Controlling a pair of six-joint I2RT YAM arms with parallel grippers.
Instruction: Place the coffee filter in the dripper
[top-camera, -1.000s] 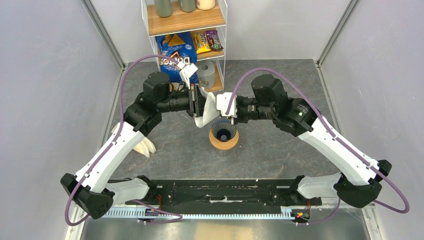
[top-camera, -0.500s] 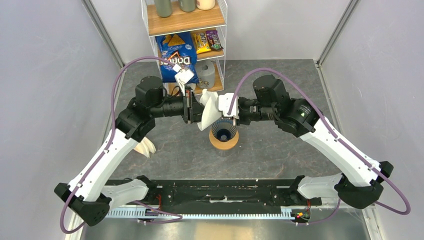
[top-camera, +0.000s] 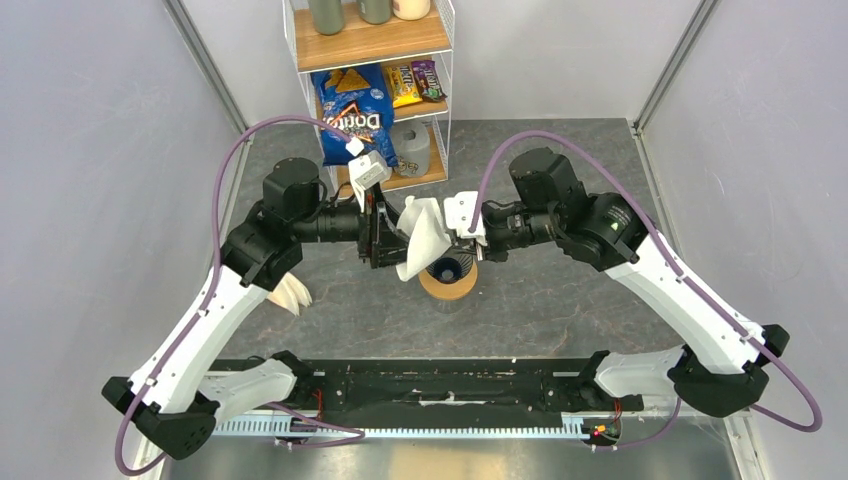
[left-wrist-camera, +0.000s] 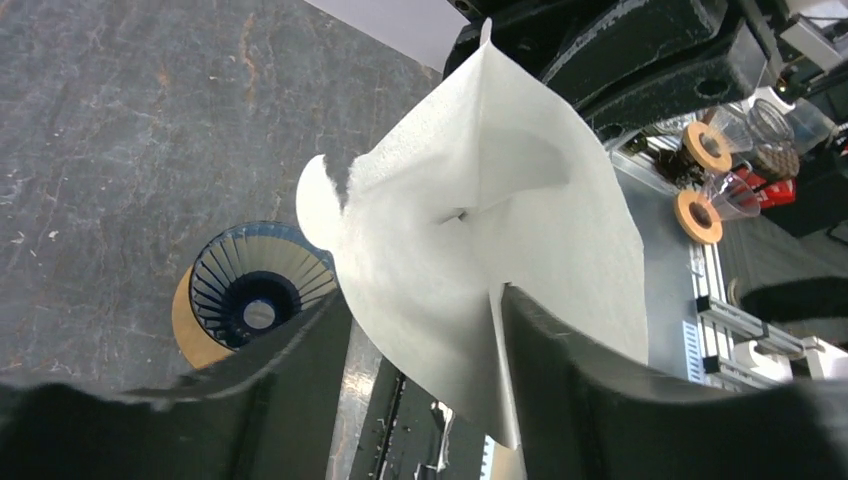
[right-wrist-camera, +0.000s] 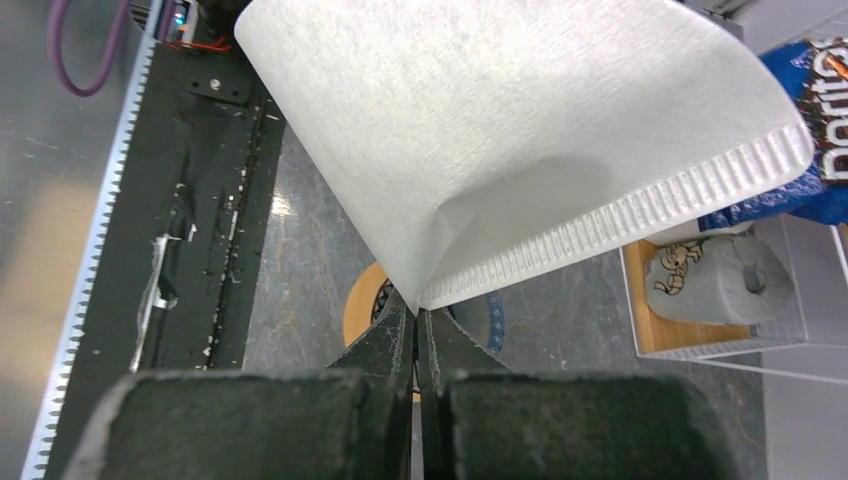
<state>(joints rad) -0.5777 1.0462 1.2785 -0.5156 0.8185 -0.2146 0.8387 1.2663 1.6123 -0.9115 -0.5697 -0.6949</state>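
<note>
The coffee filter (top-camera: 421, 238) is a white paper cone held in the air between my two grippers, just up and left of the dripper (top-camera: 451, 267). My right gripper (top-camera: 450, 236) is shut on its pointed corner (right-wrist-camera: 440, 285), with the ribbed seam running to the right. My left gripper (top-camera: 384, 236) is open; the filter (left-wrist-camera: 480, 230) hangs between its spread fingers and its edge lies against the right finger (left-wrist-camera: 560, 370). The dark blue ribbed dripper (left-wrist-camera: 250, 292) stands empty on a wooden ring (top-camera: 444, 288), and also shows in the right wrist view (right-wrist-camera: 492, 322).
A fanned bundle of cream filters (top-camera: 291, 293) lies on the table by the left arm. A wire shelf (top-camera: 372, 42) at the back holds a Doritos bag (top-camera: 355, 108), snacks and a grey jug (top-camera: 412, 150). The black base rail (top-camera: 440, 385) runs along the near edge.
My left arm has moved a little toward the near edge and its jaws have opened off the filter. The filter has spread into a cone and stays in the right gripper above the dripper.
</note>
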